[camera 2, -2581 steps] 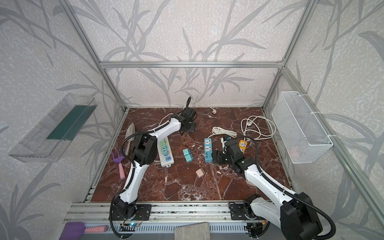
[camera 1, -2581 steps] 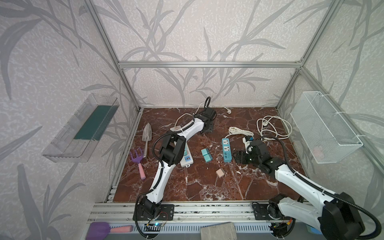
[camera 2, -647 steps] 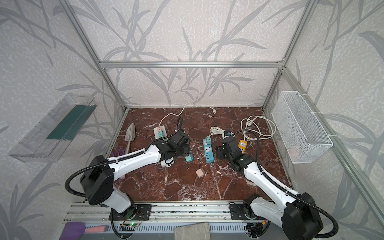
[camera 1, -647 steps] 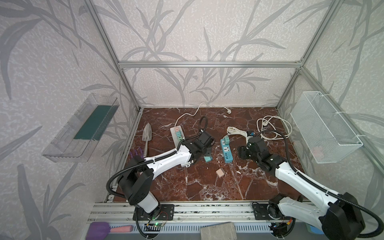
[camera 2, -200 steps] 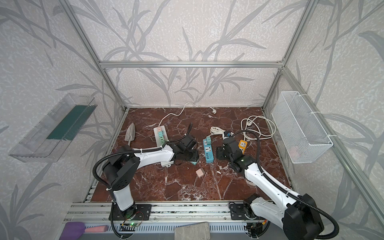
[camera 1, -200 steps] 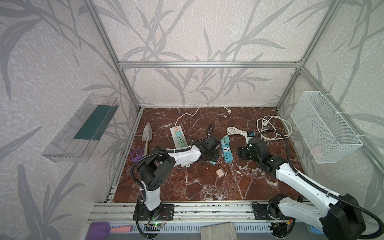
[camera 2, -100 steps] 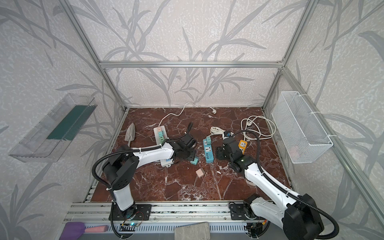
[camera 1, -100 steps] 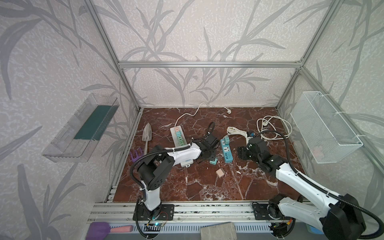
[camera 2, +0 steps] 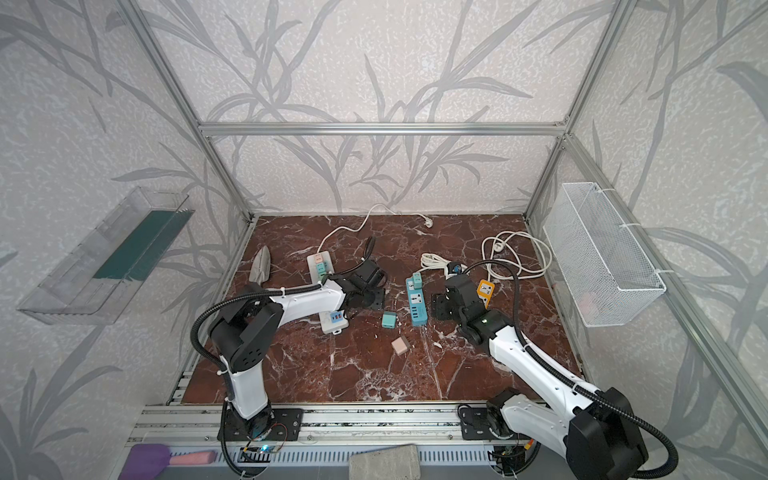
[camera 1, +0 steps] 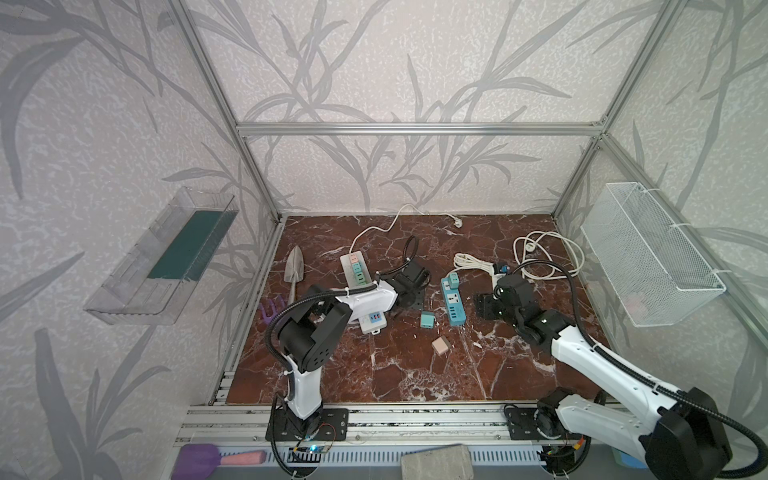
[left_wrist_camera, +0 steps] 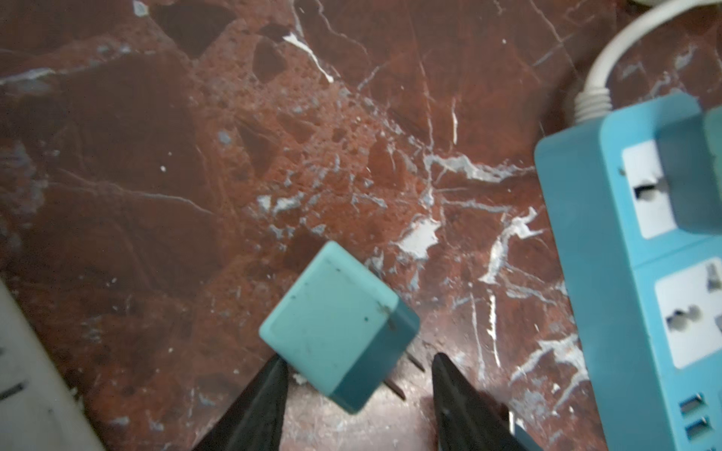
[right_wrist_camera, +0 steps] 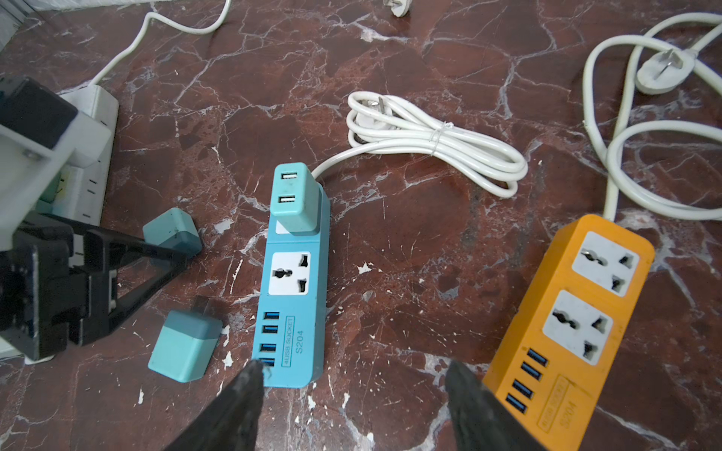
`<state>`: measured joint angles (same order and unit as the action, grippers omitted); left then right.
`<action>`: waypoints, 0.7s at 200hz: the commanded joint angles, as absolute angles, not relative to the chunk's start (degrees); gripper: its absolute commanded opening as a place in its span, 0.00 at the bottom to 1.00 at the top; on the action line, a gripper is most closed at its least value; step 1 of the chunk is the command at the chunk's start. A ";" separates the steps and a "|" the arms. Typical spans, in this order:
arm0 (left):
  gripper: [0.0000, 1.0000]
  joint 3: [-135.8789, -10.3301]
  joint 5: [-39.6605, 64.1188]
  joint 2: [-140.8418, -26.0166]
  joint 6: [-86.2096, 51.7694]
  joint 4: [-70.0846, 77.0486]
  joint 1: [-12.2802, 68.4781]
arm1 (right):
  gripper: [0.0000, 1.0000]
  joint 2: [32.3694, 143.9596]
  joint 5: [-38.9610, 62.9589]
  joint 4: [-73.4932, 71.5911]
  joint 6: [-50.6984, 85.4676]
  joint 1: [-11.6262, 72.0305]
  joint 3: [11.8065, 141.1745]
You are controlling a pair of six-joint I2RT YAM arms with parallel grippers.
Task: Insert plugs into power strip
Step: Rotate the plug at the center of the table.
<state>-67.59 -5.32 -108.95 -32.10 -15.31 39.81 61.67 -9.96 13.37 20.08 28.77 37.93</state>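
A teal plug (left_wrist_camera: 338, 324) lies on the marble between the tips of my open left gripper (left_wrist_camera: 359, 359), prongs sideways. One finger (left_wrist_camera: 269, 390) is at its corner and the other stands clear. In both top views the left gripper (camera 1: 411, 291) hides this plug. A second teal plug (camera 1: 427, 320) and a pale pink plug (camera 1: 440, 345) lie loose beside the blue power strip (camera 1: 453, 299), which carries a teal plug (right_wrist_camera: 295, 199) at its cord end. My right gripper (right_wrist_camera: 353, 371) is open and empty, raised over the marble at that strip's USB end.
An orange power strip (right_wrist_camera: 578, 320) lies close to the right gripper. A white power strip (camera 1: 355, 270) holding several plugs runs under the left arm. White cords (right_wrist_camera: 437, 140) sit behind the strips. A trowel (camera 1: 296, 266), purple rake (camera 1: 270, 309) and wall basket (camera 1: 648, 257) flank the floor.
The left gripper's jaws have closed a little over the last second, with the teal plug now loose between them. The right arm has held its place.
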 commanded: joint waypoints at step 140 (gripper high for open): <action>0.57 -87.55 -12.15 -119.04 -26.37 -31.07 37.00 | 0.74 58.15 -9.09 13.09 19.78 28.65 37.02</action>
<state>-86.15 -9.34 -117.47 -27.33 -23.33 37.17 59.77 -8.99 13.28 19.90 28.77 37.60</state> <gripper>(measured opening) 0.581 0.742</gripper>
